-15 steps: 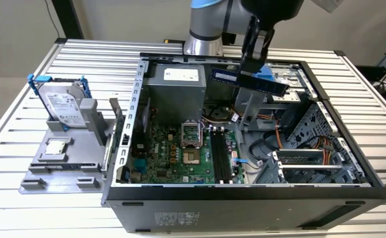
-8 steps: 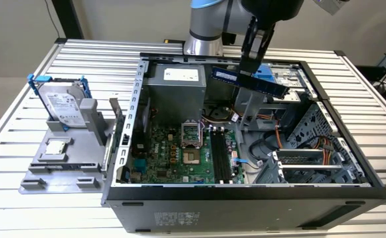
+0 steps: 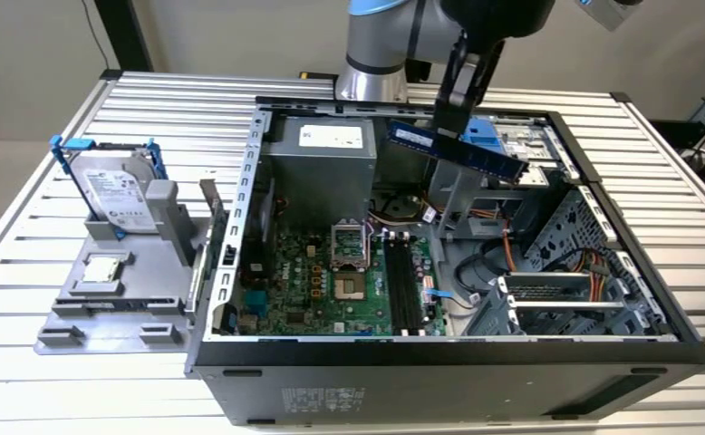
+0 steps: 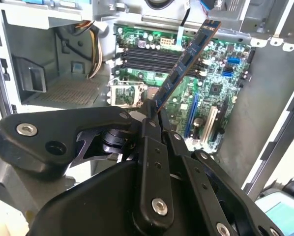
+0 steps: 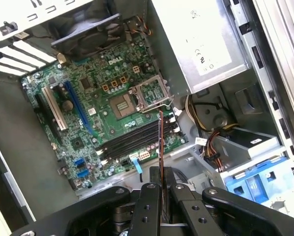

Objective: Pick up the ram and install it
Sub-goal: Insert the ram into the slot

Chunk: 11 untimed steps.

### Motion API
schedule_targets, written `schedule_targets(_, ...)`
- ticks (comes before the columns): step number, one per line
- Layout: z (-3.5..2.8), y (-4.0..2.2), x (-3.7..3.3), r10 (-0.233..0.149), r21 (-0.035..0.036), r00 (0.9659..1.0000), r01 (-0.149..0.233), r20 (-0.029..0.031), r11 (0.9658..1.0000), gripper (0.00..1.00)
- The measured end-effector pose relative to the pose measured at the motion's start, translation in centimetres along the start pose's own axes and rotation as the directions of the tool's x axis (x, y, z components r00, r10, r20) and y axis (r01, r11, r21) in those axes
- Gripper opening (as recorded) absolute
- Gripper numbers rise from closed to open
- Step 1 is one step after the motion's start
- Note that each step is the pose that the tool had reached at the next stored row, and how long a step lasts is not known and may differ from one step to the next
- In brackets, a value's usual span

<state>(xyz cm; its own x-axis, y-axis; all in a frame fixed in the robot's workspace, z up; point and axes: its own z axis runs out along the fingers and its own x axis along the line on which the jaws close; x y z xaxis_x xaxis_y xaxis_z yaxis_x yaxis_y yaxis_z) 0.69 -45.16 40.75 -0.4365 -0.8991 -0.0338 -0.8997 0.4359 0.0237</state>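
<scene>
The black end effector (image 3: 449, 127) is clamped near the middle of the long, narrow, dark blue-green ram stick (image 3: 456, 148). It holds the stick tilted in the air above the open grey computer case (image 3: 449, 381). That is well above the black memory slots (image 5: 137, 137), probably to clear the case walls.

Arm (image 3: 374, 50) enters from the top of the exterior view: pale grey joint upright, black wrist housing beside it toward the exterior view's right. Gripper (image 3: 449, 125) points down, slightly slanted — black fingers (image 3: 464, 86) drawn together, pinching the ram (image 3: 488, 159) across its flat faces. In both wrist views the finger linkages converge on the board's edge.
</scene>
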Motion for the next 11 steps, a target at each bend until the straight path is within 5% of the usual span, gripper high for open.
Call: schedule_targets(11,0.00,0.00,0.00,0.084,0.0027,0.9965,-0.084,0.0021,0.9965,0.00)
